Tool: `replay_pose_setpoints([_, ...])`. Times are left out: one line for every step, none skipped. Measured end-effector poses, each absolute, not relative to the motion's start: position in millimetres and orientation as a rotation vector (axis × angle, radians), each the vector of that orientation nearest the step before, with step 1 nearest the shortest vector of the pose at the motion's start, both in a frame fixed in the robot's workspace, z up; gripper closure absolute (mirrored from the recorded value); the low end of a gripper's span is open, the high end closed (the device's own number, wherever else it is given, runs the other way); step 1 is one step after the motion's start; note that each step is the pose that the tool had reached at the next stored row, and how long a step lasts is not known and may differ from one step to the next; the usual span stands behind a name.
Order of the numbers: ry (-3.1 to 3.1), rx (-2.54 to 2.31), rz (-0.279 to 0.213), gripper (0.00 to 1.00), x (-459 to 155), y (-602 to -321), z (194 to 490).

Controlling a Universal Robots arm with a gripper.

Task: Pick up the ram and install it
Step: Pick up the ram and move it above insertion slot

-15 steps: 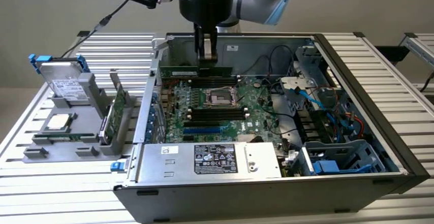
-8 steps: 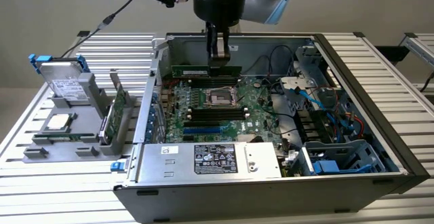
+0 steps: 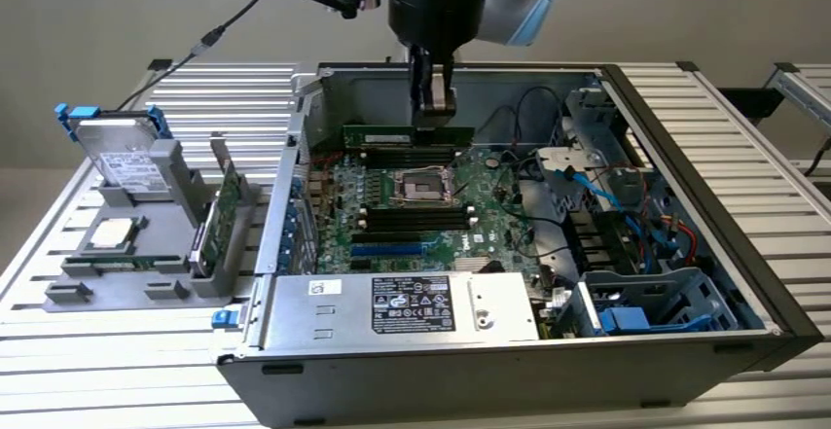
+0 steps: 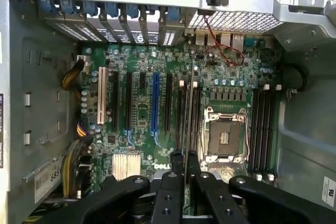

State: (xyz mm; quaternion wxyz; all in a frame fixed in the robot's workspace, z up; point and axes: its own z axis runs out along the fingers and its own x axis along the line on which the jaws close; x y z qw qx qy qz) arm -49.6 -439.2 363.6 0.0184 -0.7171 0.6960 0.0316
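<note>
Fingers [image 4: 175,174] of the one end effector [image 3: 435,106] pinch one ram [image 3: 405,137] above the motherboard [image 3: 389,230] inside the open case [image 3: 779,288].

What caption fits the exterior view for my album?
Claw holds the ram over the motherboard in the open computer case.
</note>
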Motion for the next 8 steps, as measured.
replay_pose_setpoints([2.162,-2.226,0.098,0.86,-48,-438,362])
replay_pose_setpoints([2.164,-2.224,0.098,0.86,-46,-437,361])
replay_pose_setpoints([2.165,-2.223,0.098,0.86,-45,-436,360])
replay_pose_setpoints([2.166,-2.222,0.098,0.86,-44,-435,359])
replay_pose_setpoints([2.166,-2.222,0.098,0.86,-42,-434,358])
replay_pose_setpoints([2.167,-2.221,0.098,0.86,-41,-432,356])
replay_pose_setpoints([2.168,-2.22,0.098,0.86,-40,-430,355])
replay_pose_setpoints([2.168,-2.22,0.098,0.86,-40,-428,354])
